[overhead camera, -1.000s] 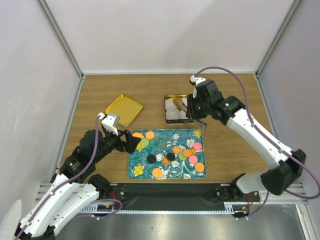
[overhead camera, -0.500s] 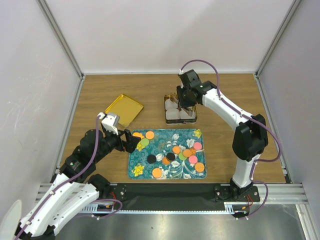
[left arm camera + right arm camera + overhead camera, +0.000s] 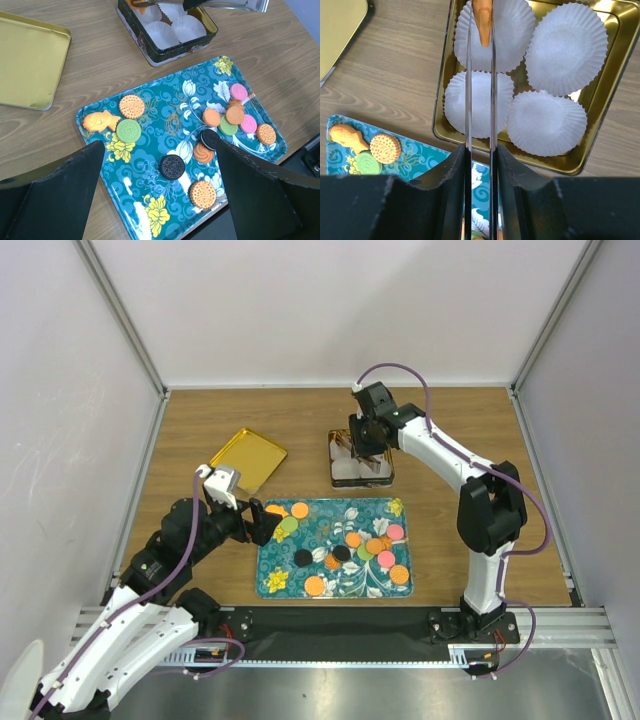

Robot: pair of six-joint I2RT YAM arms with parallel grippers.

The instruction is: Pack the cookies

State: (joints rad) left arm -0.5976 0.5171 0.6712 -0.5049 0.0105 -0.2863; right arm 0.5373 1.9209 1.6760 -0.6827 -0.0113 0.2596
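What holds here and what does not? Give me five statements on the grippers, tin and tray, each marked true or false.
1. The left gripper is open and empty. True.
2. The tin holds six paper cups. False: four.
3. The tongs in the right gripper pinch an orange cookie above the tin. True.
4. The gold lid sits on the tin. False: it lies on the table, apart from it.
5. Two black cookies lie on the tray. True.
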